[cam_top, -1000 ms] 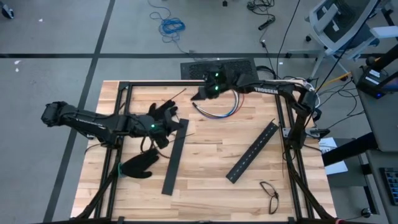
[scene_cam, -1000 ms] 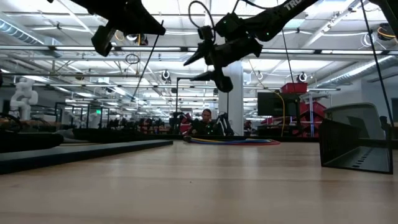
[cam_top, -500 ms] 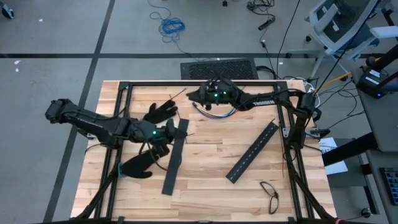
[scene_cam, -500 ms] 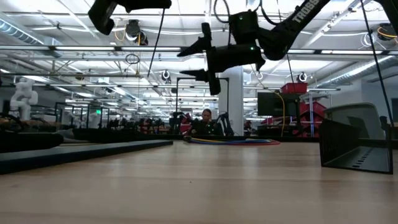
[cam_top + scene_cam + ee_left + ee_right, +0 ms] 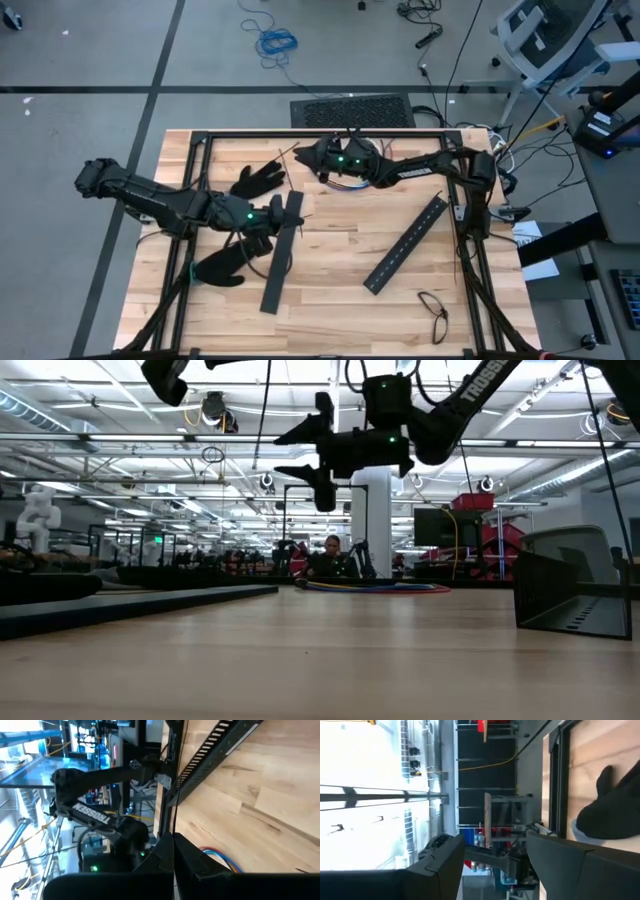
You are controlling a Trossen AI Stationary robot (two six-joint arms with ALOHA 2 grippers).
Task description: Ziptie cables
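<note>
Right claw: the right claw hangs raised over the far middle of the bench, its two fingers spread apart with nothing between them; the right wrist view also shows a clear gap between the dark fingers.
Left claw: the left claw reaches in high from the left, over the upper end of one slotted bar; its fingers are pressed together, and a thin dark strip runs up from between them in the left wrist view, though whether it is gripped cannot be told.
Cables: one bundle of cables, with red and blue wires showing, lies curved on the wood at the far middle, just under and beside the right claw; in the low view it rests flat as a coloured band on the far bench edge.
Zipties: one thin dark ziptie is visible as a straight strip in the left wrist view; others can be made out on the wood in the high view.
Slotted bars: two black slotted bars, one running lengthwise left of centre, one lying on a slant to the right.
Gloves: two black gloves, one near the far left, one nearer the front left.
Glasses: one pair of glasses at the front right.
</note>
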